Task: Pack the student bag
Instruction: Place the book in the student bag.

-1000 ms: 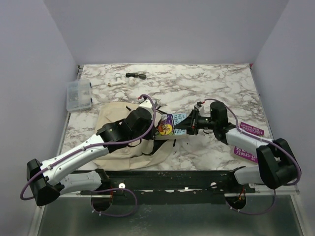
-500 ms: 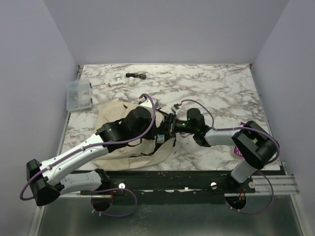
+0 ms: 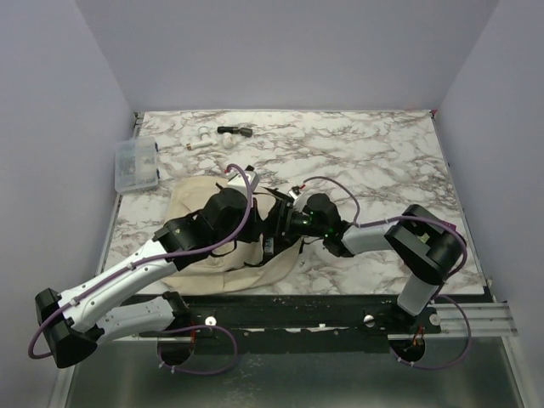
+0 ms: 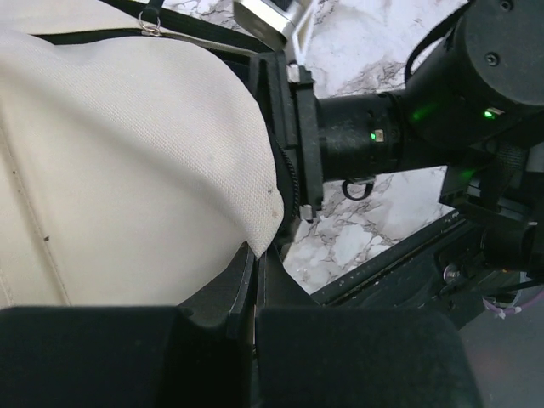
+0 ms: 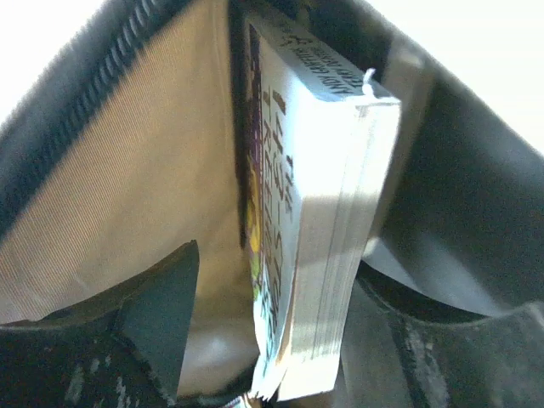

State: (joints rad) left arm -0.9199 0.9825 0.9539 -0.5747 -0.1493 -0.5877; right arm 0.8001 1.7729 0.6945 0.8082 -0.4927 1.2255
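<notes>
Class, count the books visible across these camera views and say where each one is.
1. One book stands on edge inside the student bag, between the open fingers of the right gripper. More may be hidden from these views.

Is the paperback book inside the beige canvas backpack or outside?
Inside: right wrist view shows the paperback book beside the beige canvas backpack's inner wall, past its zipper.
</notes>
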